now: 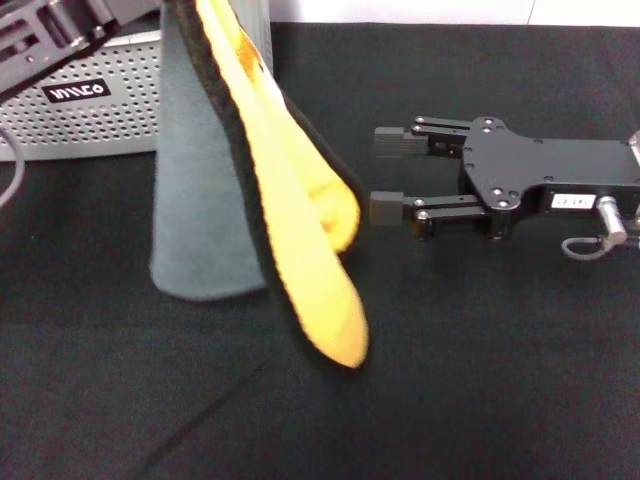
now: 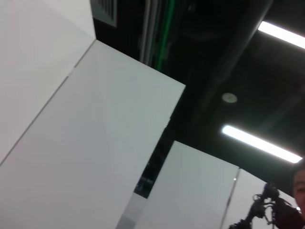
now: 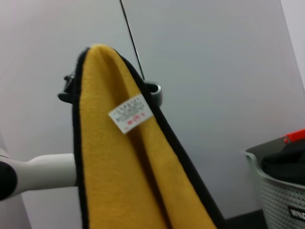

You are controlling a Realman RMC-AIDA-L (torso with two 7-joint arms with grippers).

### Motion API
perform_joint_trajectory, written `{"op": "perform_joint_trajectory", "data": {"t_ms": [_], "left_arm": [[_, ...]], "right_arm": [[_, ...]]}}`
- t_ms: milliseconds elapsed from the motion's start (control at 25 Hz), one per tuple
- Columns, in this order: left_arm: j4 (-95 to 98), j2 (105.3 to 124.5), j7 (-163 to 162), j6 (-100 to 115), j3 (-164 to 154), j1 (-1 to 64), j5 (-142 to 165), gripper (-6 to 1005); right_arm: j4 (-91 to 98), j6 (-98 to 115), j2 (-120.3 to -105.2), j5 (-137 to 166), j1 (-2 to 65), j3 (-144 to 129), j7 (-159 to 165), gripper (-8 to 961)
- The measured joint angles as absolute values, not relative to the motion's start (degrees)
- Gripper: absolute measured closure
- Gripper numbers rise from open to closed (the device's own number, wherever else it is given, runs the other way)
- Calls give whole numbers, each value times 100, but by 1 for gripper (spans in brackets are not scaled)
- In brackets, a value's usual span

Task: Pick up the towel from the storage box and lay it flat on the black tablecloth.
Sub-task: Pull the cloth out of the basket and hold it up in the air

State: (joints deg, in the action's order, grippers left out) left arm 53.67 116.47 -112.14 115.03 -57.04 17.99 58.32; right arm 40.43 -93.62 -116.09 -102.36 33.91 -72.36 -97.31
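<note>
The towel [image 1: 290, 200] hangs folded in the air, yellow-orange face out, grey face behind, with black trim. Its lower end is just above the black tablecloth [image 1: 480, 380]. My left gripper [image 3: 110, 89] is shut on the towel's top edge; in the head view the left arm [image 1: 50, 40] shows, at the top left. The right wrist view shows the towel's white tag [image 3: 131, 112]. My right gripper [image 1: 388, 175] is open, high over the tablecloth, its fingertips just right of the towel's yellow fold and apart from it. The storage box [image 1: 100, 100] stands at the back left.
The storage box also shows in the right wrist view [image 3: 281, 191], with something dark and a red piece inside. The left wrist view shows white panels and the ceiling lights. A grey cable [image 1: 12, 170] hangs by the box.
</note>
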Motion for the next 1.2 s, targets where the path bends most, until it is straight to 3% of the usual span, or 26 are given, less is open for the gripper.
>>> {"op": "perform_joint_trajectory", "data": {"t_ms": [280,920,1200], "left_arm": [[5378,11639,-11214,11642,-5711,1859,5764,953],[5379,11626,-11132,11641,-5713,1932,5625,953],[5376,11622,-11093,11637,-5713,1934,5624,953]], "right_arm": [[3649,-9176,-11588,-10214,3625,-7289,-9795,159],[3689,-9413,-11601,-10259,3665,-7513,-9776,287],[3677,-9526,-11584,-10345,3665,-7481,-9794,286]]}}
